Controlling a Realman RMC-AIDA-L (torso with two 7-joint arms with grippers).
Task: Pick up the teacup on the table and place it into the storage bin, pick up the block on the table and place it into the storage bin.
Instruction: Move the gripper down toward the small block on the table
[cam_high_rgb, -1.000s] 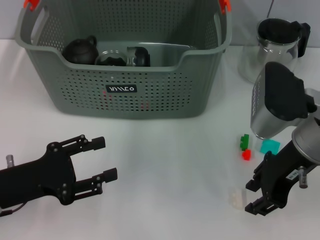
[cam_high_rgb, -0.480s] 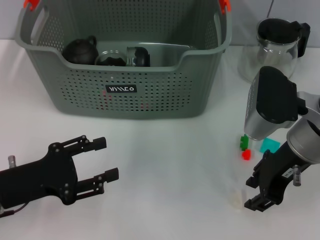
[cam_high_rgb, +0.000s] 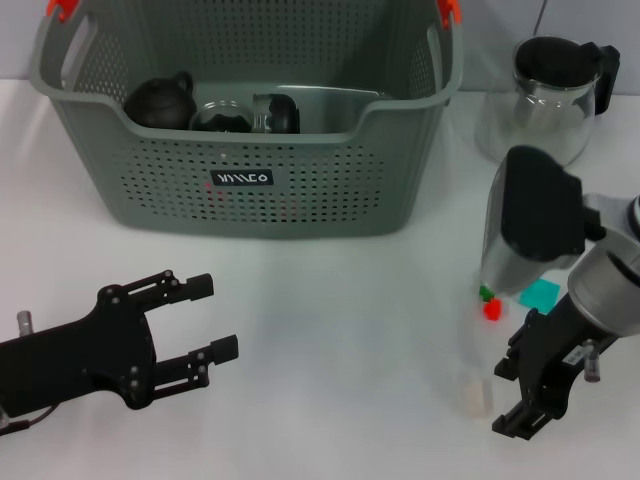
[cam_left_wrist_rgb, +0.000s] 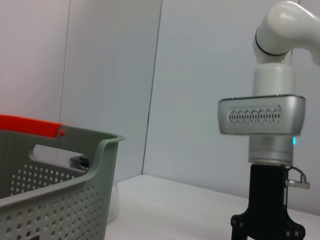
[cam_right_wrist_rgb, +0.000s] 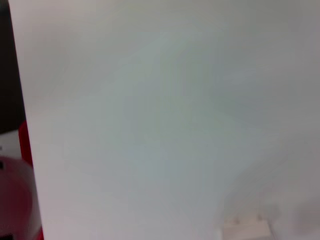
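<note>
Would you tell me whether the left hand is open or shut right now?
Open. In the head view the left hand has its two black fingers spread apart over the table, holding nothing.

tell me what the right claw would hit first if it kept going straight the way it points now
Most likely the bare table. The right claw points down at it, right beside the pale clear block, which it might graze; depth is unclear.

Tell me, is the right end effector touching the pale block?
Cannot tell. In the head view the right end effector stands close beside the pale block, but no plain gap or contact shows.
</note>
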